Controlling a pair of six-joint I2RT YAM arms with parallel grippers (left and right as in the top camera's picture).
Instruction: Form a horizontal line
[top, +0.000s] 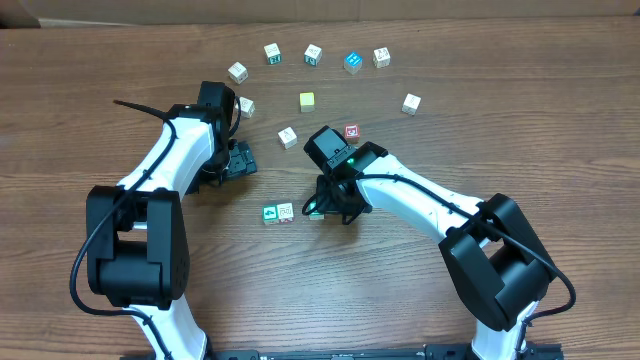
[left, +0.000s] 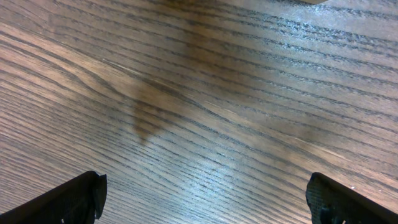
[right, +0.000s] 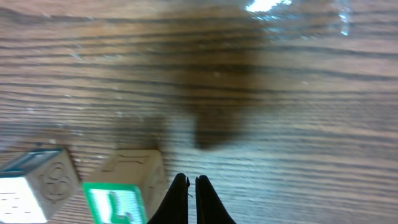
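step: looks like block three, green "L" wooden cube (right: 115, 204) sits near-centre beside white wooden cube (top: 286, 211) | right gripper (right: 190, 182) pinched together, empty | left gripper (left: 208, 196) spread wide | next: you fetch red-faced wooden cube (top: 351, 131), farther right, for the row's right end

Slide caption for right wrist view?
Shut right gripper beside green-faced wooden letter cube, second pale wooden cube alongside, on table.
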